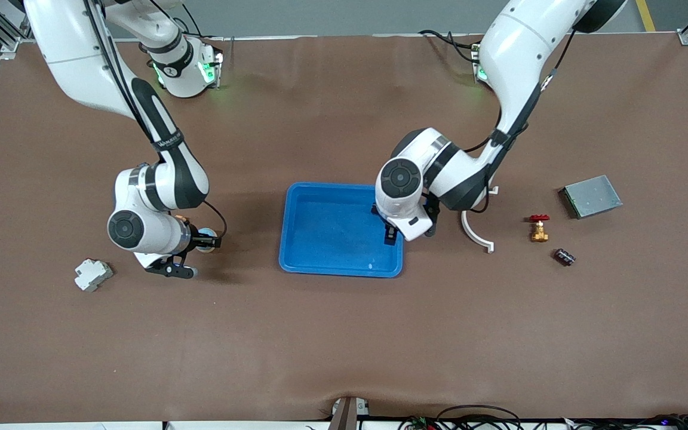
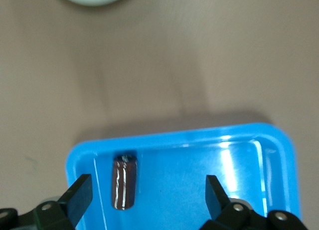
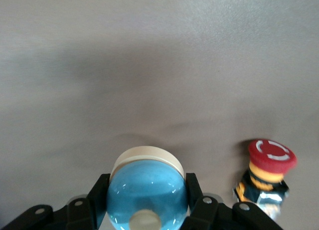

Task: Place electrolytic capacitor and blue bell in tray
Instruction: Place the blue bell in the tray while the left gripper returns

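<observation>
Brown table: left claw [image 2: 147, 197] gapes over capacitor [image 2: 123, 183] in tray [image 2: 279, 140]; right claw [image 3: 144, 197] clamps blue bell [image 3: 146, 190].

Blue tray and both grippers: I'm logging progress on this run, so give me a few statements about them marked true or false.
1. The electrolytic capacitor lies in the tray. True.
2. The left gripper is shut on the capacitor. False: its fingers stand open over the tray, the capacitor lying free between them.
3. The right gripper is shut on the blue bell. True.
4. The blue bell is in the tray. False: it is held toward the right arm's end of the table, outside the tray.
5. A red emergency-stop button stands beside the bell. True.
</observation>
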